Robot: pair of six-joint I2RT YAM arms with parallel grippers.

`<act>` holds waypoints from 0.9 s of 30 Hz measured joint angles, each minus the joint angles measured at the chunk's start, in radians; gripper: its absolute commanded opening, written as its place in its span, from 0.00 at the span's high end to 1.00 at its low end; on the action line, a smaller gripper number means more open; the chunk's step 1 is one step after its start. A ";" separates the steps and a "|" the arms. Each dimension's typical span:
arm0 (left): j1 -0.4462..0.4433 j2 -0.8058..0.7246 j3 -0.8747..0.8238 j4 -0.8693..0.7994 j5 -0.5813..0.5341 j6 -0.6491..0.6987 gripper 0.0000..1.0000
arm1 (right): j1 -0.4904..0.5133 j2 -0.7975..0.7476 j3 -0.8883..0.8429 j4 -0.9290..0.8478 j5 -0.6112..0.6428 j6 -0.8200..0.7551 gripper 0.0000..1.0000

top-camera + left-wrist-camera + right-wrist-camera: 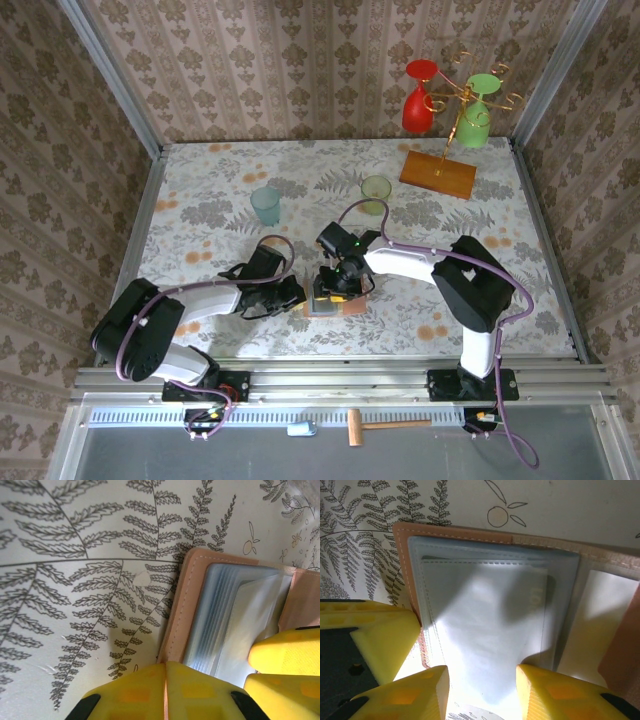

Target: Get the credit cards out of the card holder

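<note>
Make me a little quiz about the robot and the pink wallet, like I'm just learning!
1. True or false: the card holder lies open on the table.
2. The left gripper is: A) wide open, B) shut, C) holding a hammer.
3. How many cups stand on the table?
Key: 1 true; 2 B; 3 two.

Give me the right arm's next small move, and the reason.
Probably lower the right gripper and close it on the top clear pocket: its jaws stand open over that pocket's near edge in the open card holder, while the shut left gripper sits at the holder's pink border.
</note>
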 measured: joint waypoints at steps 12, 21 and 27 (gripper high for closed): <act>0.000 0.000 0.000 0.000 0.000 0.000 0.90 | -0.022 -0.028 -0.053 0.020 0.003 0.000 0.59; 0.000 0.000 0.011 -0.016 0.000 0.000 0.88 | -0.031 -0.048 -0.093 0.075 -0.005 0.008 0.60; 0.000 -0.016 0.043 -0.031 -0.001 -0.001 0.82 | -0.047 -0.078 -0.147 0.140 -0.026 0.026 0.60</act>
